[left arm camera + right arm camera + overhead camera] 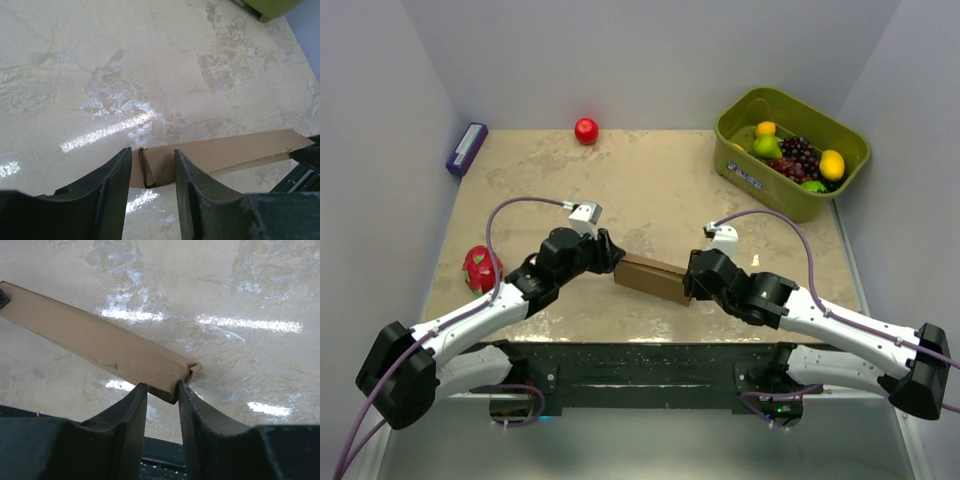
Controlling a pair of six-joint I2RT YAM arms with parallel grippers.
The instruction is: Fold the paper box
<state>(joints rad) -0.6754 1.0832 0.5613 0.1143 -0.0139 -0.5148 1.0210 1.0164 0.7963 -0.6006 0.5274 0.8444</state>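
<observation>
Beige marbled tabletop (650, 180) gleaming with white glare (streaks all across it), plain pale grey walls (620, 60) closing three sides.

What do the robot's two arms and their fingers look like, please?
The left arm and right arm match: white shell links, black joints and bases, with a purple cable looping along each. A small white camera block sits at each wrist. The fingers are thick matte-black wedges, curved and tapering toward their tips.

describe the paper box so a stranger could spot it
On the beige marbled table, look at the middle, where the left hand and right hand meet. The paper box is the slim cardboard piece bridging them, the only plain brown thing.
</observation>
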